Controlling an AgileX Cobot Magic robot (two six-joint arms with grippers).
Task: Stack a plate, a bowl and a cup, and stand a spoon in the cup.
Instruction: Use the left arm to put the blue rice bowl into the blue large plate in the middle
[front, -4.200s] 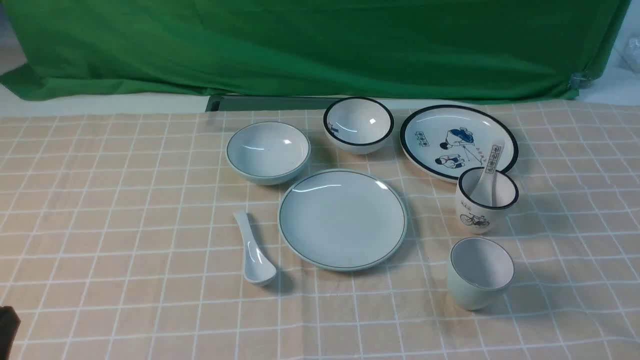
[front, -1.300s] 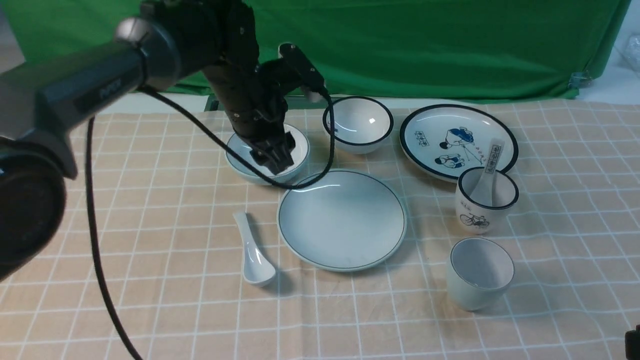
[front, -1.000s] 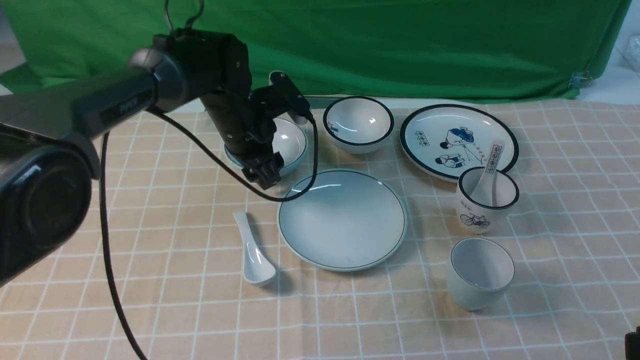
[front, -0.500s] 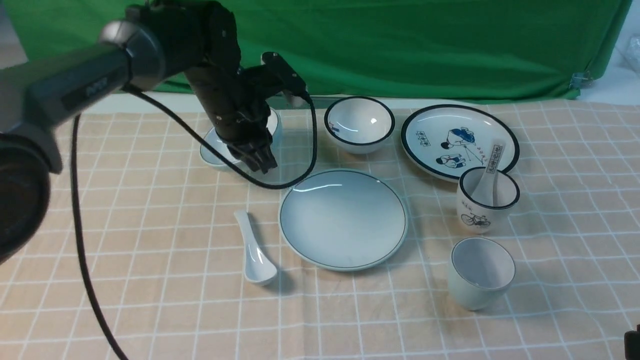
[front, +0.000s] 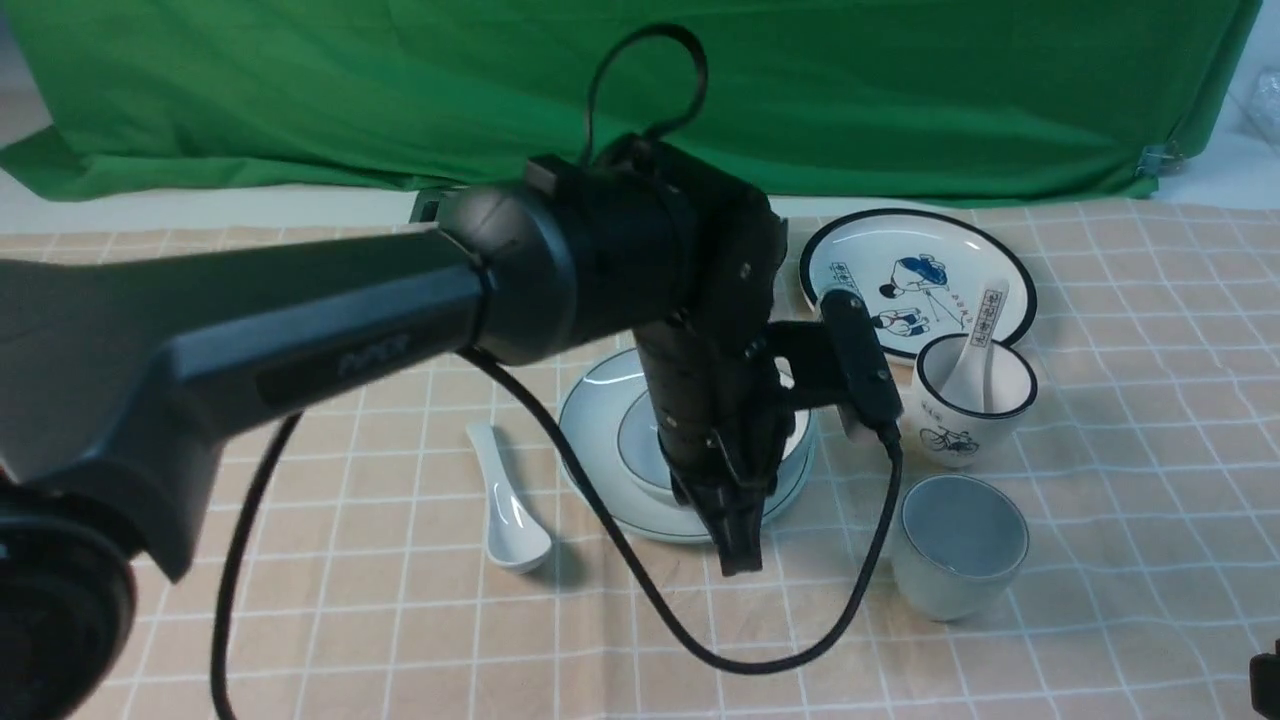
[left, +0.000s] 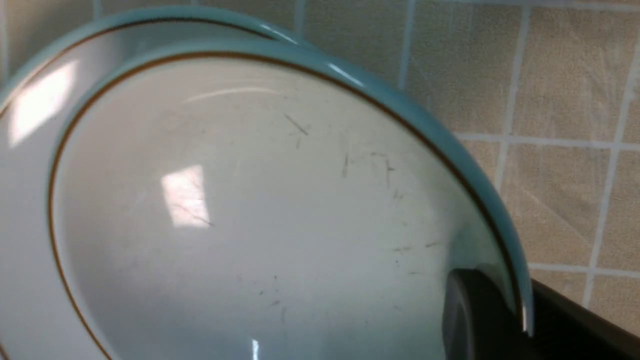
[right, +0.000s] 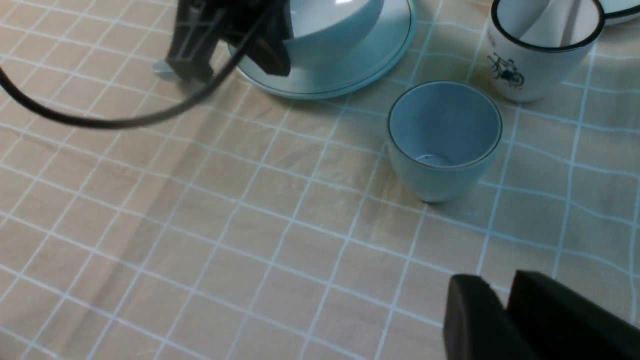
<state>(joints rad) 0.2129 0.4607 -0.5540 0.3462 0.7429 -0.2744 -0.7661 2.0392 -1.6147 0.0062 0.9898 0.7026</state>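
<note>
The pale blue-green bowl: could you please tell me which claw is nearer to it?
Left. The left claw is shut on the rim of the bowl, above the plate; the right claw is well apart from it, on the robot's side of the plain cup.

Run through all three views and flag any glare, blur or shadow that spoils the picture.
Front view: the left arm, close to the lens, looks soft and shades the cup. Left wrist view: bright window-shaped glare on the bowl and the plate. Right wrist view: the cup is sharp; the right pincer is a dark blur at the edge.
</note>
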